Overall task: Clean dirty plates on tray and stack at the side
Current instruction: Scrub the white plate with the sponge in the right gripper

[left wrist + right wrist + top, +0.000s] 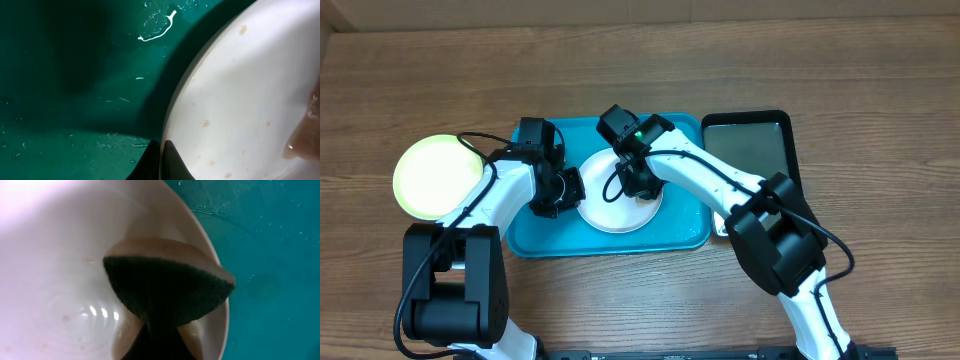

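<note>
- Between the shut fingers of the right claw (150, 337) sits a sponge (170, 290), gripped with its dark scouring face toward the wrist camera and its far edge pressed into the white plate (60, 255).
- Under that claw, the white plate lies on the teal tray (270, 255), whose floor shows just past the plate's rim.
- At the left claw (162, 162), the jaws are clamped on the same plate's near rim: one dark finger lies on the rim's upper side, the other outside it.
- Ahead of the left claw, small orange spots (205, 123) dot the plate.
- Off the left claw's outer side, a yellow-green plate (435, 178) lies on the table (820, 60), off the tray.
- Off the right claw's outer side, a black tray (748, 145) lies just beside the teal tray.
</note>
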Robot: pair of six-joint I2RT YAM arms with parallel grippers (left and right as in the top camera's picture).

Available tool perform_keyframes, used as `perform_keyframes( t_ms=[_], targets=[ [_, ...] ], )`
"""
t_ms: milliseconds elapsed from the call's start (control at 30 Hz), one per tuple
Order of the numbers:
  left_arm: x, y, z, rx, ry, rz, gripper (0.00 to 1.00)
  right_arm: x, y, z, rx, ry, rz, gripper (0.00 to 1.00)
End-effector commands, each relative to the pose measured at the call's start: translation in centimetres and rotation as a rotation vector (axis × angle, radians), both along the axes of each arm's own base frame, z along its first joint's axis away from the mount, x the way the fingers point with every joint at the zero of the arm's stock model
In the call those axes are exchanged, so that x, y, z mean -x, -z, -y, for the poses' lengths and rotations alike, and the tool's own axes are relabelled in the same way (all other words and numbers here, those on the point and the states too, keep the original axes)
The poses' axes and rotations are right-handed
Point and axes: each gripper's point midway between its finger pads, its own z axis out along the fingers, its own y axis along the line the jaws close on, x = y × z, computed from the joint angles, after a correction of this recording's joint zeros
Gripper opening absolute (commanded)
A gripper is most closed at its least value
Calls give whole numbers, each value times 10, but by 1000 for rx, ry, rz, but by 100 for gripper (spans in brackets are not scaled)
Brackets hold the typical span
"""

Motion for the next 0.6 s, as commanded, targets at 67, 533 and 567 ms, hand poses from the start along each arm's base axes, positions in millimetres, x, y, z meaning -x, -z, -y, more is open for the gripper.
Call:
perform_keyframes(
  t_ms=[67,533,567],
  targets=[
    [-2,0,1,-4,33,6,4,4,18,4,3,34,-53,4],
    [-2,0,1,-4,40,8,4,70,-8,-74,-486,-266,-392,4],
    [-2,0,1,-4,40,8,4,69,-10,-75,-500,-277,-392,4]
  ],
)
